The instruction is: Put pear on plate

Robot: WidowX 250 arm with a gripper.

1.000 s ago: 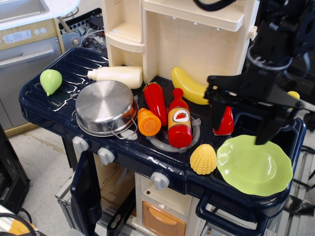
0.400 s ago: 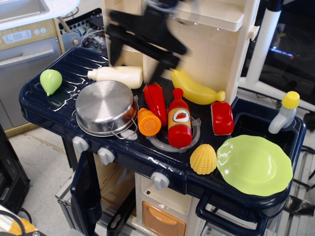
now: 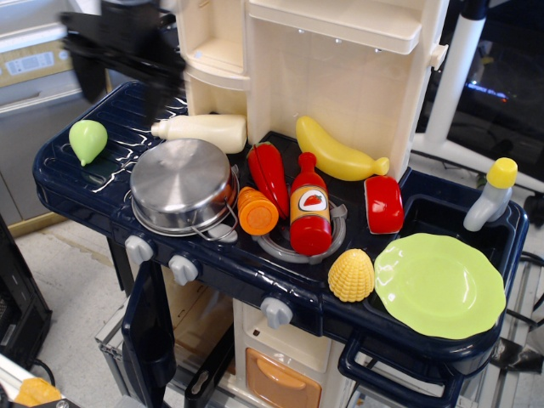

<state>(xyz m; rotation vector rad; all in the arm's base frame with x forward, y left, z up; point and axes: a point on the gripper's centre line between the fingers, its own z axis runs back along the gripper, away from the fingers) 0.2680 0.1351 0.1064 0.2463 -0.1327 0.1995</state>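
The light-green pear (image 3: 87, 139) lies on the ribbed left end of the dark blue toy counter (image 3: 255, 270), pointed end down. The lime-green scalloped plate (image 3: 439, 285) sits empty at the counter's right front. My black gripper (image 3: 119, 85) is blurred by motion at the upper left, above and just right of the pear, not touching it. Its fingers (image 3: 88, 78) hang apart and hold nothing.
A steel pot (image 3: 184, 186) stands right of the pear. Behind the pot lies a white bottle, and between pot and plate lie a red pepper (image 3: 269, 175), carrot piece (image 3: 257, 211), ketchup bottle (image 3: 309, 207), banana (image 3: 337, 154), red block (image 3: 384, 204) and yellow corn piece (image 3: 351, 275). A cream back wall (image 3: 340, 76) rises behind.
My gripper has swept fast from above the plate at the right, past the back wall, to the upper left above the pear. No object has moved.
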